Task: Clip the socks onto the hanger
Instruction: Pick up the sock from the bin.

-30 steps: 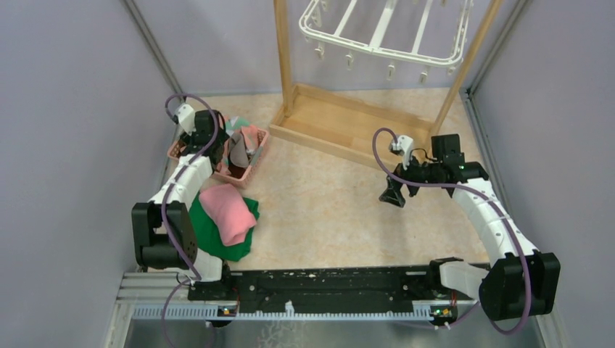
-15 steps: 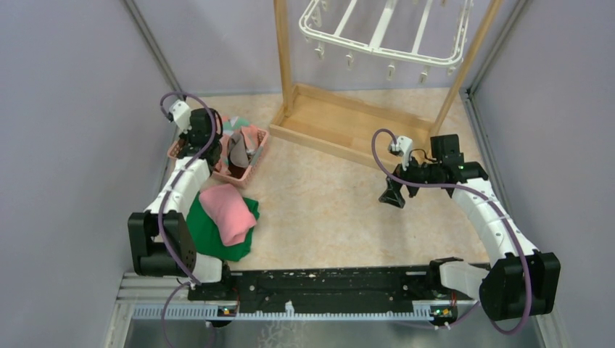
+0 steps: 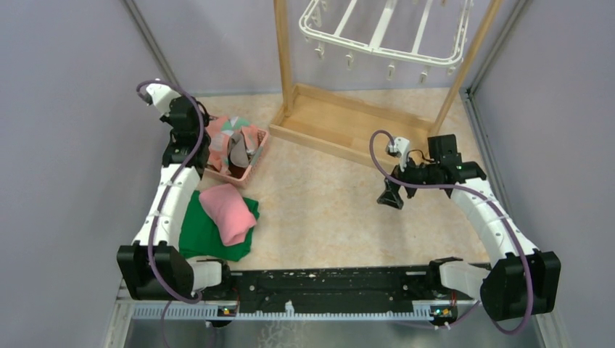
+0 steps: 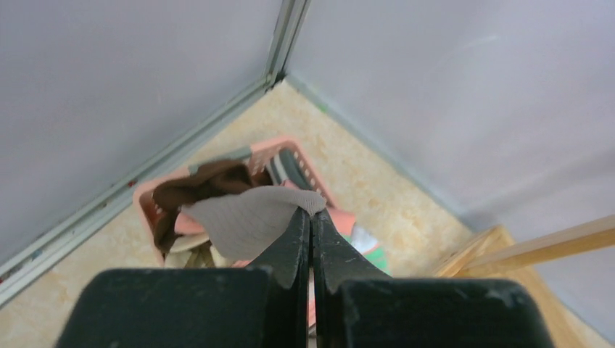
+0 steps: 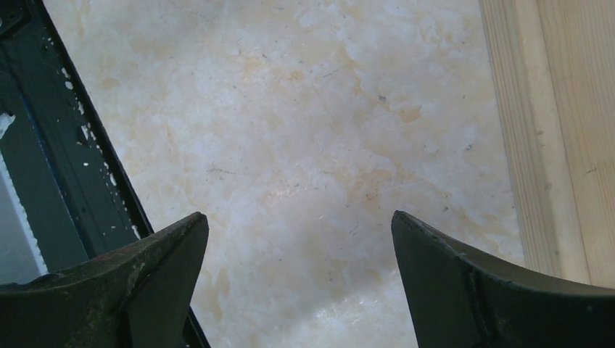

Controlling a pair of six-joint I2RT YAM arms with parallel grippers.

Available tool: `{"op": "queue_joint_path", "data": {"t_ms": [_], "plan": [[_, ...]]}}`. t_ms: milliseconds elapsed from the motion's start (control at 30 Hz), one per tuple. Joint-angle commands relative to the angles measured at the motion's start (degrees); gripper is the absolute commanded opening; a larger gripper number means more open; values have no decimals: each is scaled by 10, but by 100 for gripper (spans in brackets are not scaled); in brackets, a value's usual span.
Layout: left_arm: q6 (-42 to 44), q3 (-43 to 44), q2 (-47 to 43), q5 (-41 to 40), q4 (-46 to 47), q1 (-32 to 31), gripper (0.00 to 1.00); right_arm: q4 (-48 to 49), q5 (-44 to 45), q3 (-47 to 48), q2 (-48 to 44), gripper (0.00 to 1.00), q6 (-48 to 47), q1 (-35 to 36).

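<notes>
My left gripper (image 4: 310, 214) is shut on a corner of a grey-brown sock (image 4: 243, 221), which hangs from the tips above the pink basket (image 4: 145, 197). More socks (image 3: 237, 145) lie in that basket (image 3: 245, 172): brown, cream and salmon with teal. In the top view the left gripper (image 3: 196, 134) is raised over the basket's left side. The white hanger (image 3: 384, 38) with its dangling clips hangs at the top inside the wooden stand. My right gripper (image 3: 390, 197) hovers open over bare floor, with nothing between its fingers (image 5: 163, 275).
The wooden frame stand (image 3: 341, 127) rests on the floor at the back centre. A plain pink cloth (image 3: 226, 210) lies on a flat green cloth (image 3: 207, 235) near the left arm. Grey walls close in on the left, back and right. The stand's base board (image 5: 558, 130) is beside the right gripper.
My left gripper has closed on the grey-brown sock in the basket and lifted up and back to the left with it. The right arm has barely moved.
</notes>
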Motion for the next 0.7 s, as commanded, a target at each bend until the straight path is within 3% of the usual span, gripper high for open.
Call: {"op": "queue_joint_path", "data": {"t_ms": [0, 200, 467, 567, 667], "plan": [[35, 67, 4, -23, 60, -1, 0, -5, -18, 31, 6, 96, -14, 11], [59, 122, 8, 28, 64, -9, 0, -6, -19, 31, 6, 96, -15, 23], [72, 120, -42, 172, 73, -39, 0, -10, -30, 29, 5, 96, -19, 38], [76, 100, -74, 287, 98, -46, 0, -11, -37, 30, 4, 96, -22, 47], [70, 62, -103, 470, 146, -47, 0, -21, -67, 29, 0, 96, -41, 51]]}}
